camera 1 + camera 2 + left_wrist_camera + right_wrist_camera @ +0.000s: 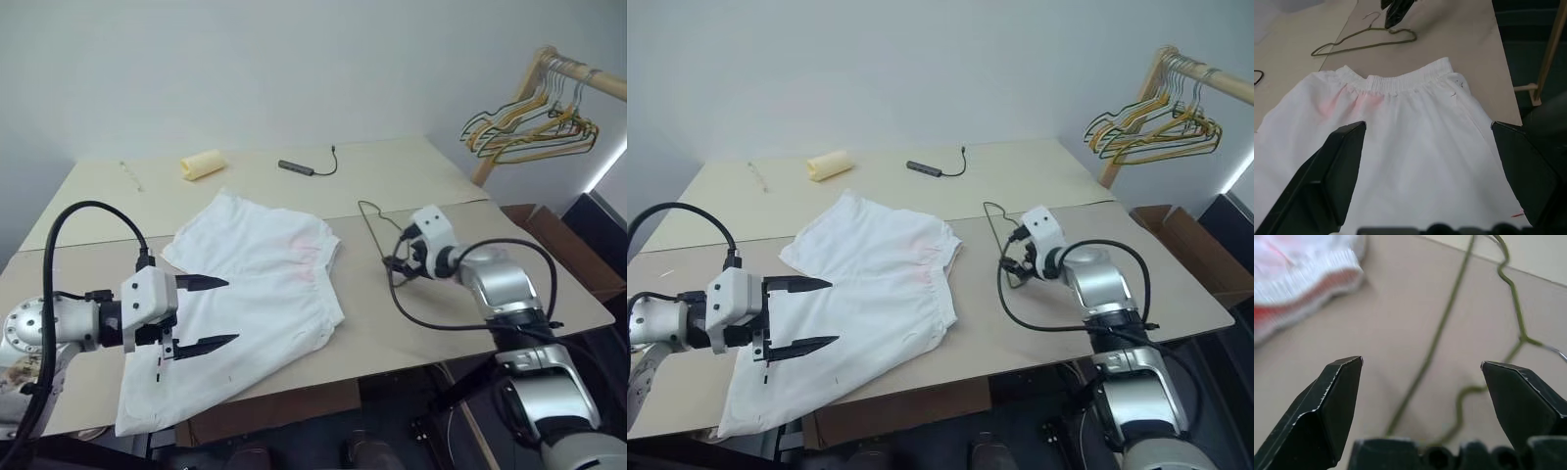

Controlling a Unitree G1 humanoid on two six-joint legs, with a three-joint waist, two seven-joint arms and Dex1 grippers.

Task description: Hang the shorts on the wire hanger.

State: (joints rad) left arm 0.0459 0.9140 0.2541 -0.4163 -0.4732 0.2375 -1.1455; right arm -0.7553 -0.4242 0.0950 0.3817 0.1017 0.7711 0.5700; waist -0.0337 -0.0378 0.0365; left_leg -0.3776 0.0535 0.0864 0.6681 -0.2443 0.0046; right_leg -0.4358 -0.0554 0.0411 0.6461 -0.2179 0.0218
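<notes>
Left eye view: the white thin-fabric shorts [257, 294] with a gathered elastic waistband and a faint pink smudge are lying flat on the beige desk [411, 176]. The thin dark olive-green wire hanger [377, 230] is lying on the desk just beside the waistband, apart from the shorts.
Left pincer: the left pincer [206, 313] is hovering over a leg of the shorts, its two black fingers spread wide and holding nothing.
Right pincer: the right pincer [397, 262] is reaching down at the wire hanger, near its lower part; whether it touches the wire cannot be told here.
Right eye view: a pale yellow roll [828, 165] and a dark cable with a small adapter [933, 168] are sitting at the far side of the desk, and a bunch of yellowish and green hangers [1156, 122] is hanging on a wooden rail at the right.
Left wrist view: the left fingers [1332, 181] are standing wide apart above the white cloth, with the waistband and hanger beyond.
Right wrist view: the right fingers [1332, 401] are gaping wide, the green wire running between them, not gripped.
Progress: by the look of it, nothing is hung yet; the hanger is not picked up, and threading the shorts onto it is all left.
Writing: none readable; only small black dash marks on the shorts.
</notes>
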